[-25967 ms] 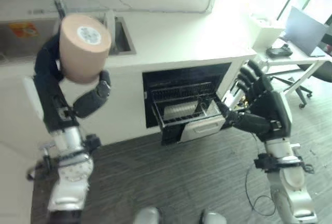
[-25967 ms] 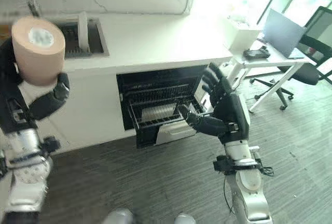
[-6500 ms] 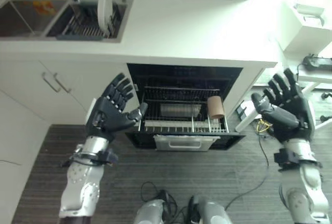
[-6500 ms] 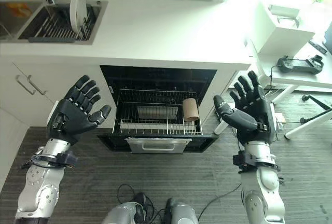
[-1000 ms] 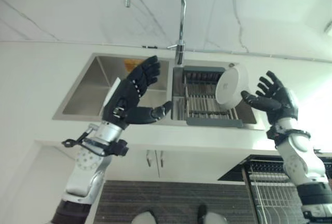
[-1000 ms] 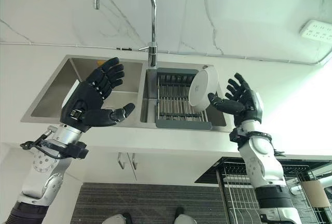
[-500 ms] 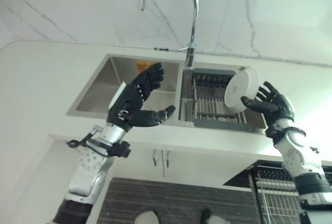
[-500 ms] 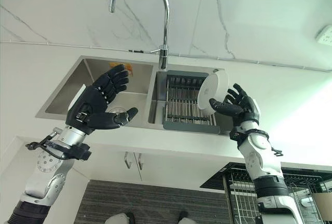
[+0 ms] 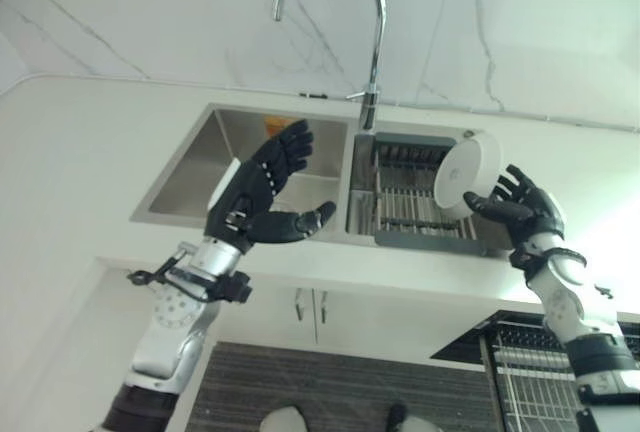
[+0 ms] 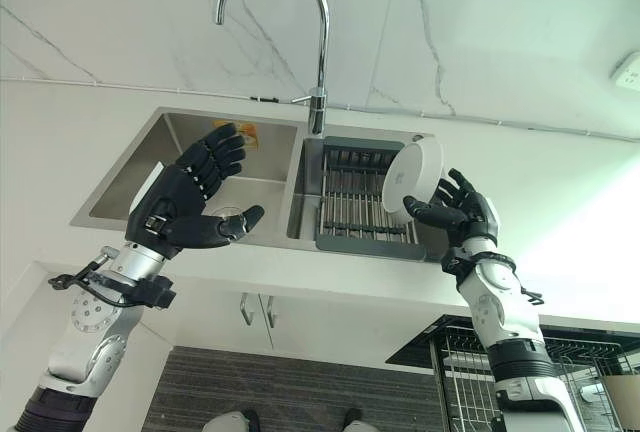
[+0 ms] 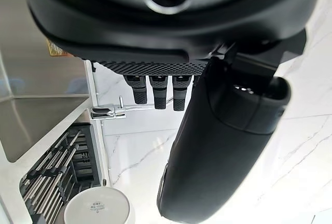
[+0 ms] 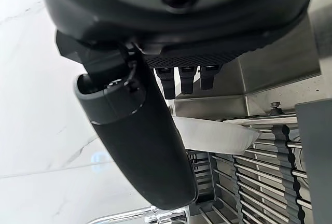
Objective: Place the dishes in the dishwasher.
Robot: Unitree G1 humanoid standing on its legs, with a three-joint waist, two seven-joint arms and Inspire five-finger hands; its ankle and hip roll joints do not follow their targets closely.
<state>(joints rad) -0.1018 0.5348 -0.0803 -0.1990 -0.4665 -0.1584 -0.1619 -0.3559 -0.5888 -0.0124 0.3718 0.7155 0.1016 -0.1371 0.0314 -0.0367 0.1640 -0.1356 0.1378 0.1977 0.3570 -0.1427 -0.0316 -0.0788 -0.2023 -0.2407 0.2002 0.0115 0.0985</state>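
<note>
The plate (image 10: 408, 181) stands on edge in the drying rack (image 10: 350, 202) in the sink's (image 10: 160, 177) right basin, its flat underside facing the left hand. The right hand is spread open just beside the plate's rim; the right wrist view shows the plate (image 12: 218, 133) edge-on past the fingers (touching or not, I cannot tell). The left hand (image 9: 258, 195) hovers open over the left basin. The eye views show the faucet (image 9: 350, 22) arching above.
</note>
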